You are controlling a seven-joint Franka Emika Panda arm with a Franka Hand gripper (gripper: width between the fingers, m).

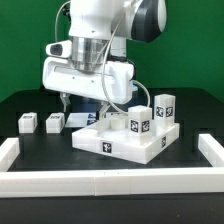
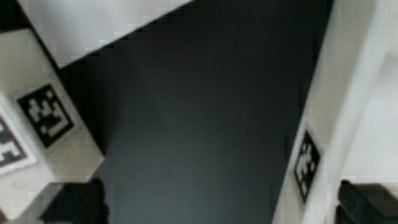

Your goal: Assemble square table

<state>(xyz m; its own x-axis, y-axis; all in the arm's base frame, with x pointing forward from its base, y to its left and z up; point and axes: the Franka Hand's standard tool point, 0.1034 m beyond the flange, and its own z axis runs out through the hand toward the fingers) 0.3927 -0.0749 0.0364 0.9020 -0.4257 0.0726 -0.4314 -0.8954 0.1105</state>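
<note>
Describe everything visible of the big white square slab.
The slab is white, plastic-looking, square and flat, with a raised rim. It lies flat on the black table, near the middle of the exterior view and turned at an angle. A black-and-white tag sits on its near edge. One tagged leg and a second leg stand upright, apparently on it.

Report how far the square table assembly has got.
Looks partly done: two upright legs stand on the tabletop; whether they are screwed in, I cannot tell. In hand: nothing, the gripper is open and empty. Left: two loose legs at the exterior view's left.
</note>
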